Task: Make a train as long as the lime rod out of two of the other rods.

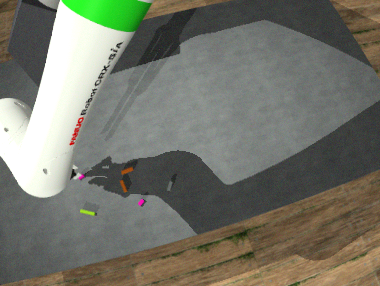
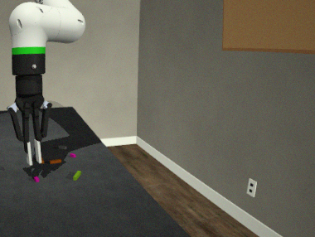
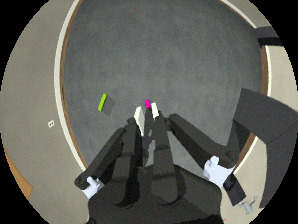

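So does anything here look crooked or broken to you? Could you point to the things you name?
Nothing looks damaged. The small rods just lie scattered at different angles: two orange ones (image 1: 127,171) (image 2: 55,162) are skewed to each other, and the grey (image 1: 169,186) (image 2: 62,147) and lime (image 1: 88,212) (image 2: 77,176) (image 3: 102,102) ones lie apart. That seems like unfinished sorting, not an accident.
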Controlling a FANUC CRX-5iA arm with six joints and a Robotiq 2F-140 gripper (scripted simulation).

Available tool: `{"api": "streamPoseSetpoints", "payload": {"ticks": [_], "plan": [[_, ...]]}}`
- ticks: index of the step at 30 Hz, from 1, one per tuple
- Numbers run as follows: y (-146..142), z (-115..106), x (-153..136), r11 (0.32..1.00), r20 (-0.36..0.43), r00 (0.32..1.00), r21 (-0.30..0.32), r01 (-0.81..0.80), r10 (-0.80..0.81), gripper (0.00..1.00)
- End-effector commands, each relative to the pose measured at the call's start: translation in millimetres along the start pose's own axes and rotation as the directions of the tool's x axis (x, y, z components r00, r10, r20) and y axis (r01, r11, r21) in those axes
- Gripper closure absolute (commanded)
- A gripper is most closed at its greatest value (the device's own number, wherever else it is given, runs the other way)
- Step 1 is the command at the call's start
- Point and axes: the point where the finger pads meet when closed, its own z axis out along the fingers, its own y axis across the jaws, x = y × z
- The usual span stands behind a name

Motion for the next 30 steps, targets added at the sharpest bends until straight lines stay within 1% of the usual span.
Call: {"api": "streamPoseSetpoints", "payload": {"ticks": [1,21,30], "plan": [[0,4,0,1.000,0.000,1.000,0.000,0.000,0.000,0.85],[0,31,0,1.000,0.000,1.000,0.000,0.000,0.000,0.85],[0,37,0,1.000,0.000,1.000,0.000,0.000,0.000,0.85]]}}
